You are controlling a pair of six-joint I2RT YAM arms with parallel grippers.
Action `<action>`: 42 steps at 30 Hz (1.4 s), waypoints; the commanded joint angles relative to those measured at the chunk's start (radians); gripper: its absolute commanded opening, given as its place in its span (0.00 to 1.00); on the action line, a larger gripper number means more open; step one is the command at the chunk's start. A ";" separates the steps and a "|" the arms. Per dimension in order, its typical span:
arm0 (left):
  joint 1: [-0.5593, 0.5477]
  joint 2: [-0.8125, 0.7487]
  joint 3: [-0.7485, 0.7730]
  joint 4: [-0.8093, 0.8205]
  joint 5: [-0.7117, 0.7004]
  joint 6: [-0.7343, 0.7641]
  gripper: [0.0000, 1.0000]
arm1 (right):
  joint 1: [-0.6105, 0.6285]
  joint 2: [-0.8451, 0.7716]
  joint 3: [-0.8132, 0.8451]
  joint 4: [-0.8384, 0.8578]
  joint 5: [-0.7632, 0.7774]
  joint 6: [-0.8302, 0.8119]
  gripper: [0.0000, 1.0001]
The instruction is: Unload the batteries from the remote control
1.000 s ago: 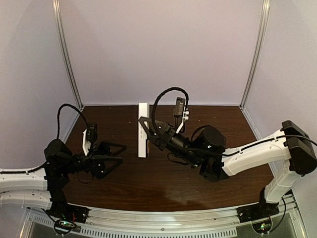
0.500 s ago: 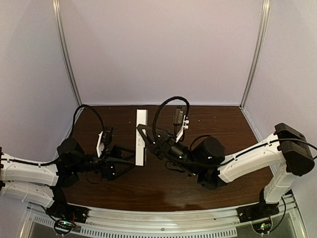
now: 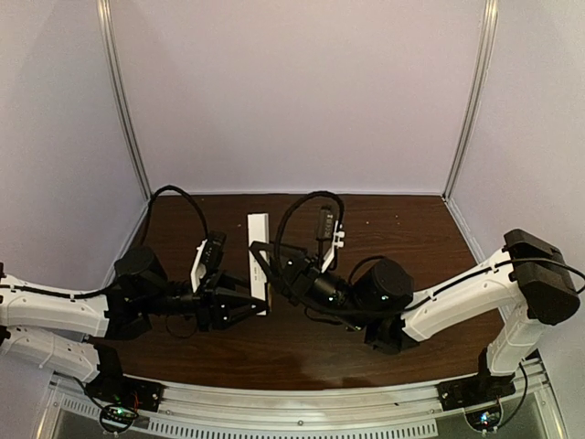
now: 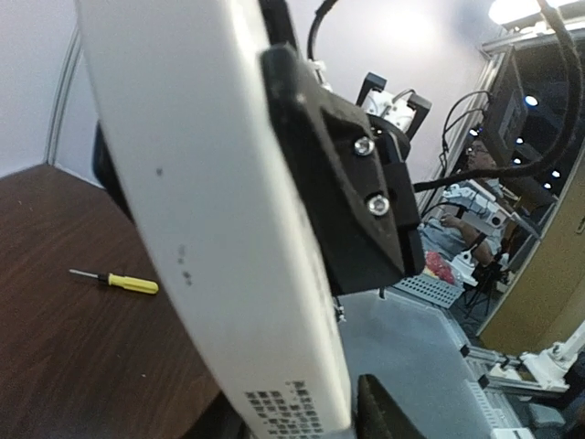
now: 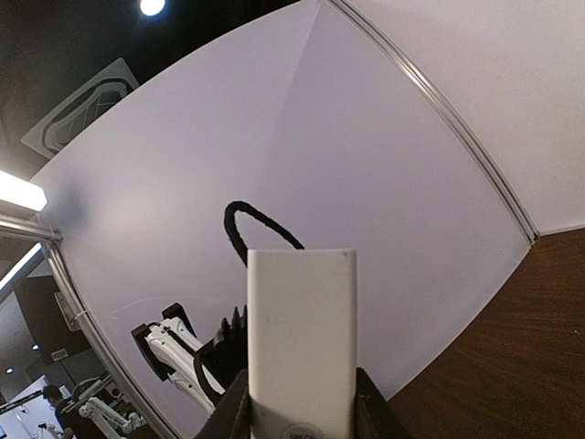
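One remote control point(image 3: 258, 245), held upright above the worktop point(image 3: 411, 233) in the clenched right claw point(image 3: 263, 261); left claw point(image 3: 239, 304) closed about its lower end; batteries unseen; risk: an off-centre nudge may twist it loose.

The remote control point(image 3: 258, 261) was a slim white bar with small grey print near one end. It was held off the desk point(image 3: 411, 229), steeply tilted, clamped across its width in the right gripper point(image 5: 300, 407).
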 commanded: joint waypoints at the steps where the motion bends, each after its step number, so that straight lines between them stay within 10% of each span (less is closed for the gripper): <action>1: 0.000 0.013 0.022 -0.036 -0.026 0.025 0.29 | 0.023 -0.002 0.000 0.033 -0.014 -0.036 0.00; 11: 0.001 -0.042 0.026 -0.100 -0.059 -0.002 0.06 | 0.032 -0.036 -0.038 0.027 0.024 -0.091 0.02; 17: 0.000 -0.069 0.089 -0.306 -0.154 -0.001 0.02 | 0.030 -0.187 -0.081 -0.208 0.050 -0.171 0.67; 24: 0.000 -0.047 0.170 -0.516 -0.212 0.034 0.00 | 0.011 -0.476 0.016 -0.979 0.057 -0.402 0.97; 30: -0.001 -0.015 0.208 -0.576 -0.208 0.062 0.00 | -0.094 -0.544 0.109 -1.466 -0.156 -0.511 1.00; 42: -0.179 0.141 0.353 -0.678 -0.224 0.192 0.00 | -0.214 -0.564 0.140 -1.700 -0.454 -0.738 1.00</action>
